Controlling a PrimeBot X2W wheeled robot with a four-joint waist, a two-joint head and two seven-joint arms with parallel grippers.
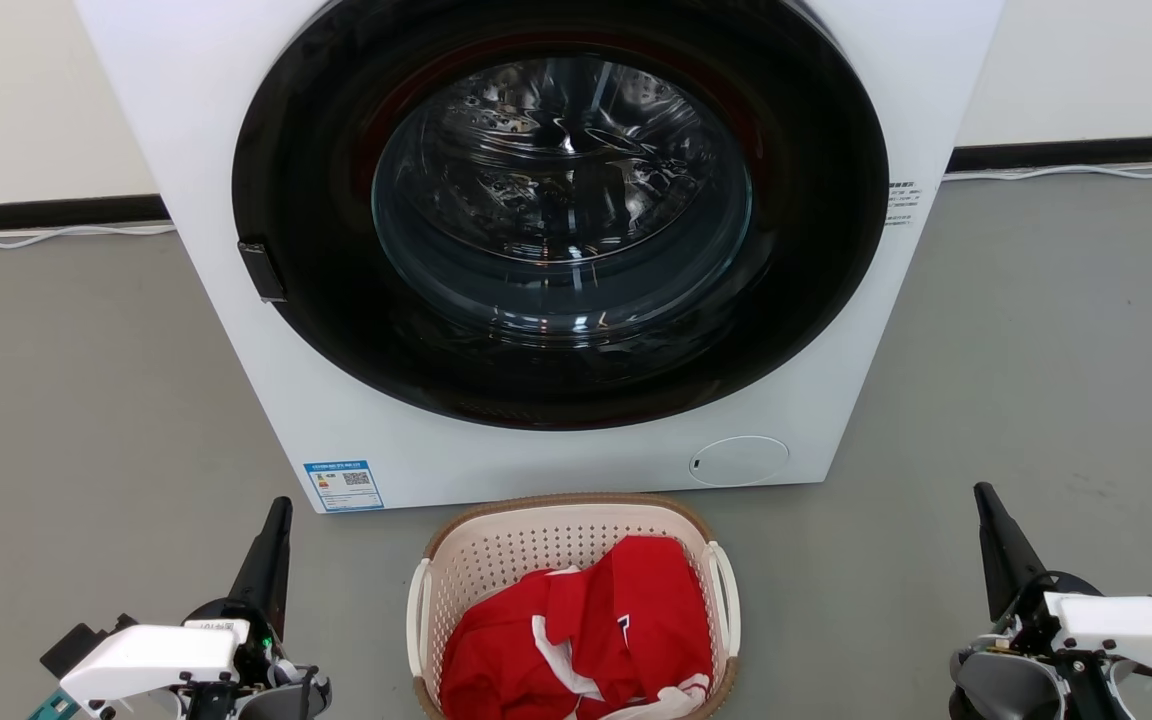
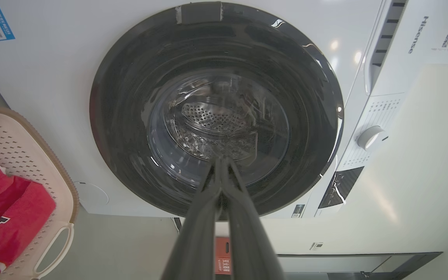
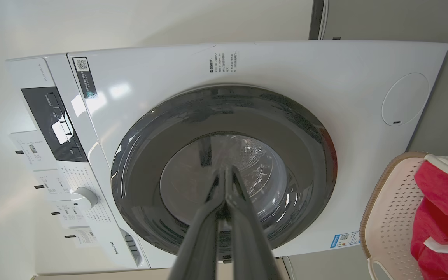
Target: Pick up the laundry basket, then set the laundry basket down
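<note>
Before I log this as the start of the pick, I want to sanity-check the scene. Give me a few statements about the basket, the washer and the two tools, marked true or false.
1. The laundry basket stands on the floor in front of the washer. True.
2. Red clothing lies in the basket. True.
3. The left tool grips the basket. False: the left tool is shut on nothing, apart from the basket.
4. The washer door hangs open. False: the washer door is closed.
5. The right tool is spread wide. False: the right tool's fingers are together.

Dark tapered fingers (image 1: 264, 560), white wrist housings (image 1: 151, 655)
</note>
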